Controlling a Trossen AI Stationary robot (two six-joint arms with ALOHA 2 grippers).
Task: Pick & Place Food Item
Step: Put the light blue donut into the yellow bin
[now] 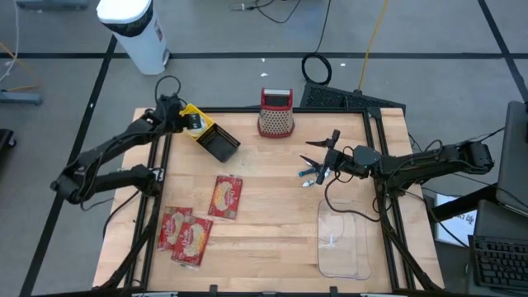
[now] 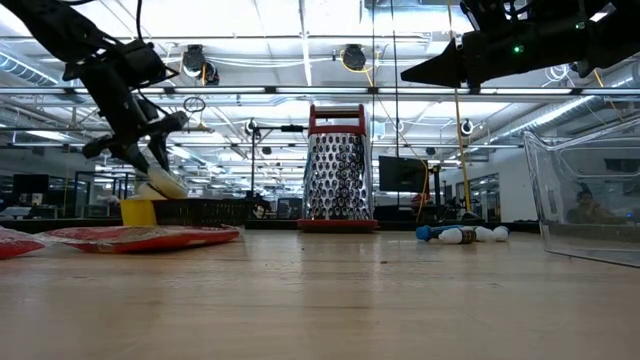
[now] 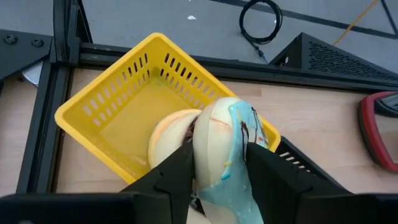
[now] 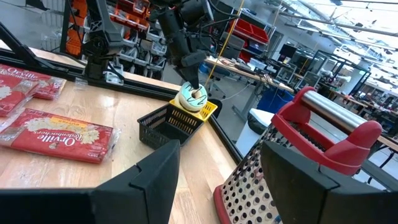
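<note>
Left end effector [image 3: 214, 165] pinches the donut [image 3: 224, 149] above the yellow basket [image 3: 109, 102], bench's 11 o'clock corner, positioned for release inside. Right end effector [image 1: 312, 162] waits spread near centre, empty.

- even, bright overhead light across the table [image 1: 272, 223] in the high view; shadows soft and faint
- low view looks into ceiling lamps [image 2: 352, 57], which glare; arms read as dark silhouettes
- near tabletop blurred in the low view
- right wrist view's near fingers [image 4: 152, 180] soft, out of focus
</note>
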